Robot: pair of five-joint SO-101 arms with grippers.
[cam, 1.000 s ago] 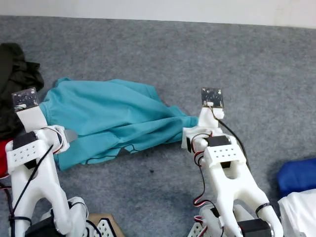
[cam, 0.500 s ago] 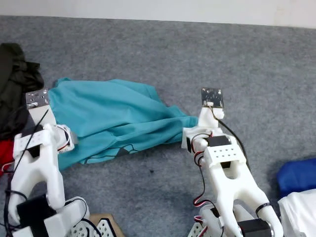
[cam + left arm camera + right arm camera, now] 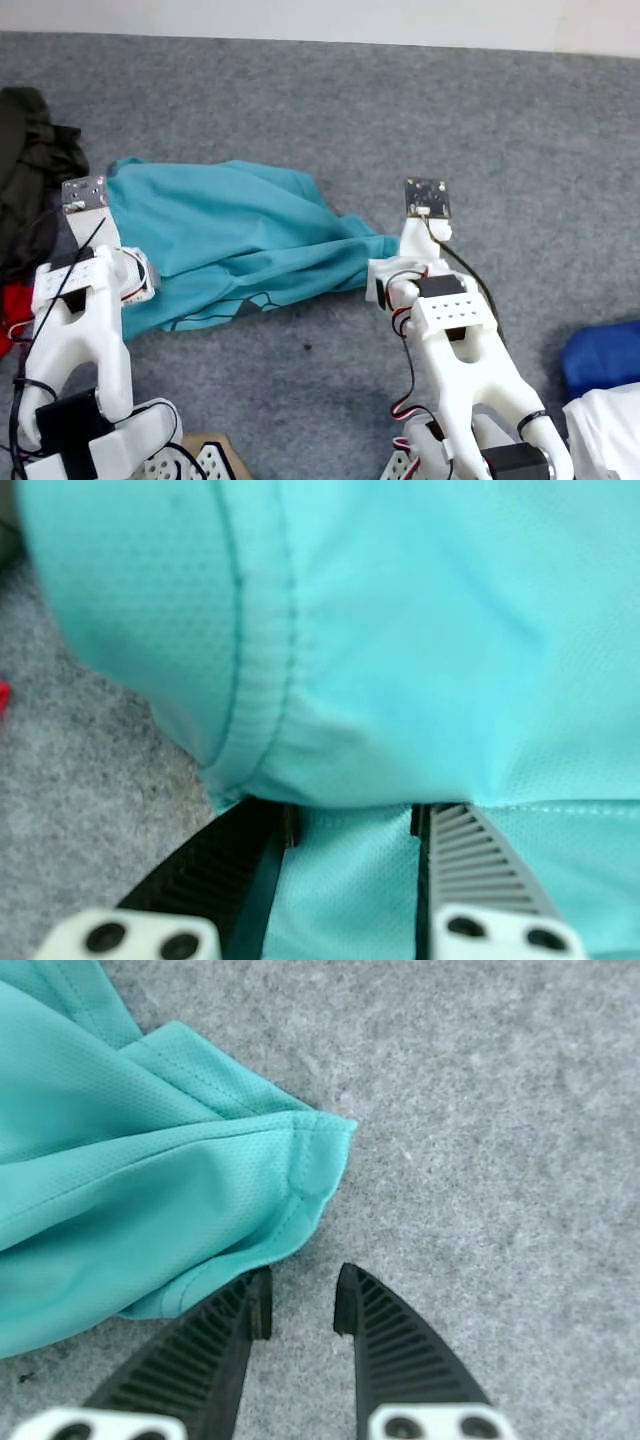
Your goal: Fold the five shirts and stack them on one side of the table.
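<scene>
A teal shirt (image 3: 230, 240) lies crumpled across the left and middle of the grey table (image 3: 400, 110). At its left edge, my left gripper (image 3: 350, 825) is open, its fingers (image 3: 250, 865) astride the teal fabric (image 3: 400, 660), and a hemmed fold hangs just ahead of them. My right gripper (image 3: 300, 1305) is open over bare table with nothing between its fingers. The shirt's right corner (image 3: 300, 1160) lies just ahead of it and beside one finger (image 3: 215, 1345). The left arm (image 3: 80, 300) and right arm (image 3: 450, 320) stand at the shirt's two ends.
A black garment (image 3: 35, 150) and a red one (image 3: 10, 305) lie at the left edge. A blue shirt (image 3: 600, 355) and a white one (image 3: 605, 425) sit at the right edge. Grey table stretches open behind the teal shirt and to the right.
The left arm has moved right and forward onto the teal shirt's left edge. The right arm and the shirt have hardly moved.
</scene>
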